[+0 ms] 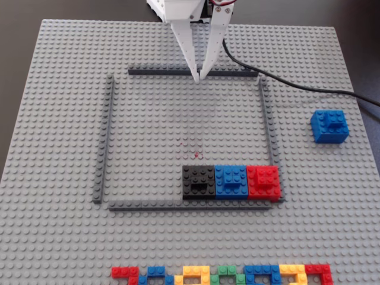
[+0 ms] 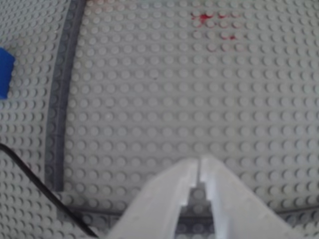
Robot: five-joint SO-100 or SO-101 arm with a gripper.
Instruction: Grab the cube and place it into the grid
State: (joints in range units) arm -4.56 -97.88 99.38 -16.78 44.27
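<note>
The blue cube (image 1: 329, 126) sits on the grey studded baseplate to the right of the grid (image 1: 105, 136), outside its right strip. In the wrist view only a blue corner of the cube (image 2: 4, 72) shows at the left edge, beside a dark grid strip (image 2: 62, 99). My gripper (image 1: 198, 78) hangs over the grid's far strip, well to the left of the cube. Its white fingers meet at the tips, and my gripper (image 2: 199, 162) holds nothing.
Inside the grid's near right corner stand a black cube (image 1: 198, 181), another blue one (image 1: 231, 181) and a red one (image 1: 263, 181). A multicoloured row of flat bricks (image 1: 219, 275) lies at the near edge. A black cable (image 1: 285, 80) runs off right.
</note>
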